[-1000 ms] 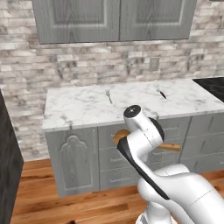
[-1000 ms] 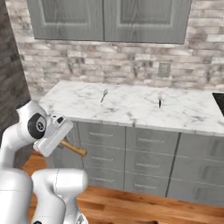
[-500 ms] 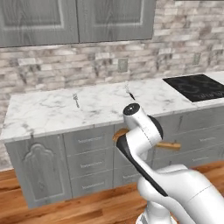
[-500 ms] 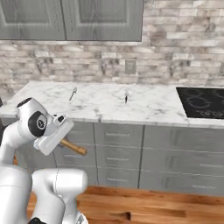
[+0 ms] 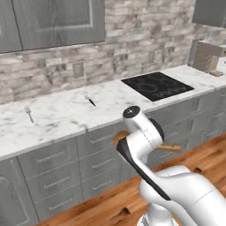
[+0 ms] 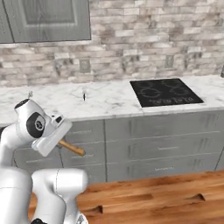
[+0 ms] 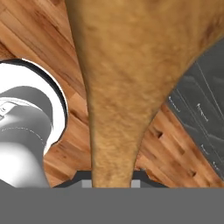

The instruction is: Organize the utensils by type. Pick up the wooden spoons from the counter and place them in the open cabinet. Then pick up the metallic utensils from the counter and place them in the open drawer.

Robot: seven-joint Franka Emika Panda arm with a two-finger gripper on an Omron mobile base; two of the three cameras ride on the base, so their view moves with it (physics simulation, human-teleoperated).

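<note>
The wooden spoon [image 7: 113,87] sits clamped in the jaws, carried low in front of the grey base cabinets [image 6: 162,140], handle jutting out sideways past the wrist. That overhang is the worry: swing near the cabinet fronts and the handle could clip them and twist out of the grip. On the desk [image 5: 66,117] a thin utensil [image 5: 29,113] and another small one [image 5: 89,99] lie well apart, untouched, near the cooktop [image 5: 156,85].
</note>
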